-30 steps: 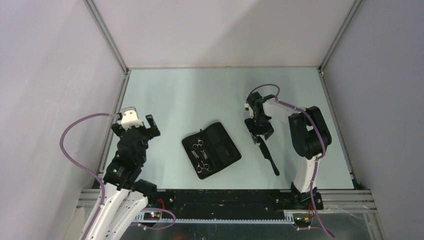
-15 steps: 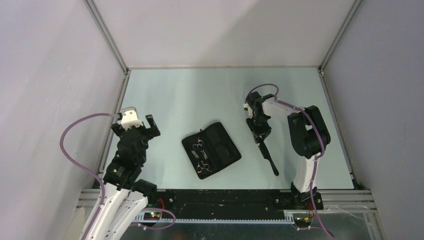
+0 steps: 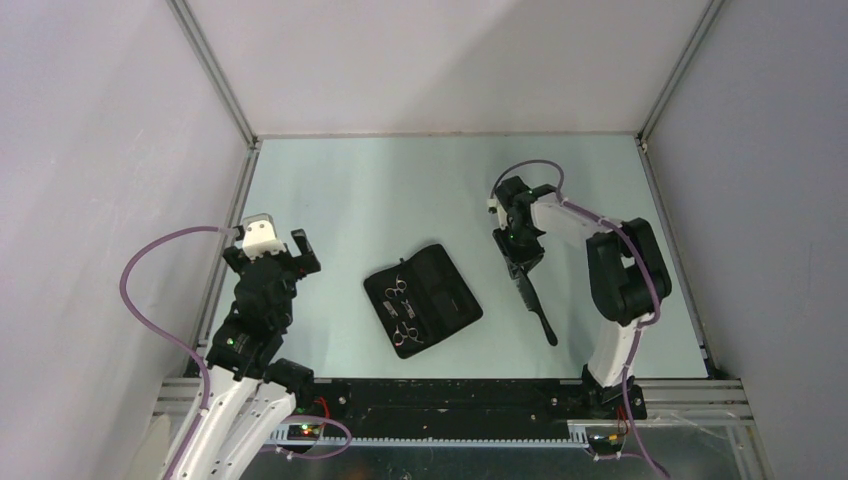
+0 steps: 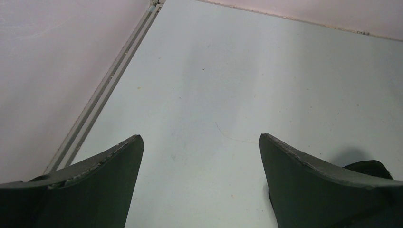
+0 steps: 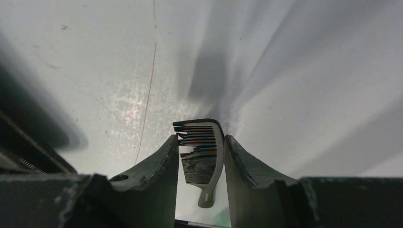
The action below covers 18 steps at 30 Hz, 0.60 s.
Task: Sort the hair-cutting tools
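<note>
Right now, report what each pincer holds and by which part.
Right pincer grips the comb by its toothed end; left pincer is open, holding nothing.

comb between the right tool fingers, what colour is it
Black comb, clearest in the right wrist view.

far table (image 3: 400, 180): open | centre: zip case (image 3: 445, 290) blocks | right: comb (image 3: 535, 310) held slantwise | sides: walls (image 3: 100, 200)

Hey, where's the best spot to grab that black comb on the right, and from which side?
Take the comb's far, toothed end from straight above, with the fingers closing across its narrow width. It is held up by that end, long and slim, so only its two long edges offer opposing faces. The right end effector is shut on it exactly there.
</note>
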{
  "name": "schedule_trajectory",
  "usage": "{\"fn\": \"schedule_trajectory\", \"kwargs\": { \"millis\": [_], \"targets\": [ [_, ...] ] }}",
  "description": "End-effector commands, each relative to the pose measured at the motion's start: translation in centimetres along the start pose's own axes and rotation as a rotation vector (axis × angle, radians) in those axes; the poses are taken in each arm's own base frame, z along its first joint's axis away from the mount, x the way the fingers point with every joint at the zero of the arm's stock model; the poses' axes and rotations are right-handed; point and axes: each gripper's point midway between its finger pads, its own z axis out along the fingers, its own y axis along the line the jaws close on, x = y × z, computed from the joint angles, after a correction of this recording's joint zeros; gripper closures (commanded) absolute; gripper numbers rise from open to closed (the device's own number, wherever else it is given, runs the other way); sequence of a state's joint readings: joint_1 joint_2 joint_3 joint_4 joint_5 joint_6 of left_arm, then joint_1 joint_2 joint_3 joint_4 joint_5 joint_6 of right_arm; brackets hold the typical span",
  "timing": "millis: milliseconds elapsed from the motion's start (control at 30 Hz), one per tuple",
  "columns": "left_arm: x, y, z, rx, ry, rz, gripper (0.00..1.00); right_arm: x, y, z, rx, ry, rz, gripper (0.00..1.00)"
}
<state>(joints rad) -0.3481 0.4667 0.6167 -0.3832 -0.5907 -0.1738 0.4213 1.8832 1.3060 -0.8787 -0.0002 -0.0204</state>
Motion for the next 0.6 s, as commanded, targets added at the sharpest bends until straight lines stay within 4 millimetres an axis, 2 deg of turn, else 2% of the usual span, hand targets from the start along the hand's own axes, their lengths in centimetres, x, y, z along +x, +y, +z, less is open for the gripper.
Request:
{"fn": "schedule_trajectory", "kwargs": {
  "millis": [0, 67, 333, 433, 567],
  "targets": [
    [-0.4, 0.0, 0.2, -0.001, -0.018, 0.005, 0.02, -1.8, -0.2, -3.5, 0.009, -0.132, -0.013, 0.94],
    [-0.4, 0.0, 0.2, -0.002, -0.018, 0.004, 0.02, -1.9, 0.0, -4.3, 0.008, -0.153, -0.013, 0.95],
    [-0.3, -0.4, 0.2, 0.021, -0.012, 0.003, 0.01, -3.0, 2.5, -7.0, -0.078, -0.236, -0.031, 0.96],
    [-0.3, -1.4, 0.1, 0.070, -0.002, -0.009, 0.02, -3.7, 3.8, -7.6, -0.117, -0.267, -0.040, 0.96],
    [-0.3, -3.7, -0.3, 0.182, 0.038, -0.072, 0.01, -4.5, 5.7, -8.2, -0.167, -0.302, -0.054, 0.96]
  ]
}}
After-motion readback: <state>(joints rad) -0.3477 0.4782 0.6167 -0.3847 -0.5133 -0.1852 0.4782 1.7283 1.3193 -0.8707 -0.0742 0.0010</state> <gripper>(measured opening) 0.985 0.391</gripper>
